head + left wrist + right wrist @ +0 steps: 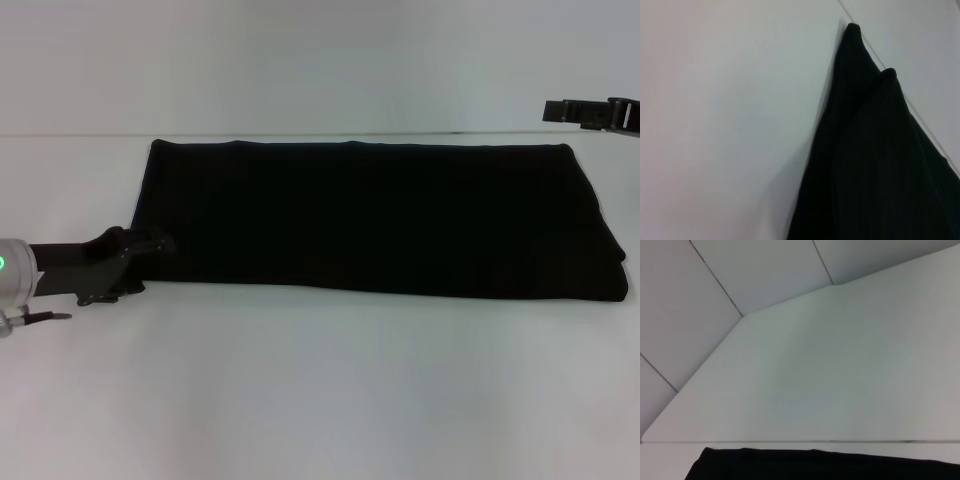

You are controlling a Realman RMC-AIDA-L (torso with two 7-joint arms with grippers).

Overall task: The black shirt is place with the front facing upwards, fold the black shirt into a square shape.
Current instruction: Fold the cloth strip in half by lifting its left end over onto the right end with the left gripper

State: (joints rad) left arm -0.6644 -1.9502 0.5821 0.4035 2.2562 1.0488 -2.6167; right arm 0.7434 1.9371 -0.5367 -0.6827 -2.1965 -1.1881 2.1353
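The black shirt [380, 215] lies flat on the white table [320, 390] as a long, plain black rectangle running left to right; no lettering shows. My left gripper [150, 250] is low at the shirt's near left corner and touches its edge. In the left wrist view the black shirt [875, 160] shows two layered corner tips against the table. My right gripper [585, 112] hangs in the air above the shirt's far right corner, apart from the cloth. One straight edge of the black shirt [830, 467] appears in the right wrist view.
The white table surface [840, 365] extends in front of and behind the shirt. A pale wall [300, 60] rises behind the table's far edge.
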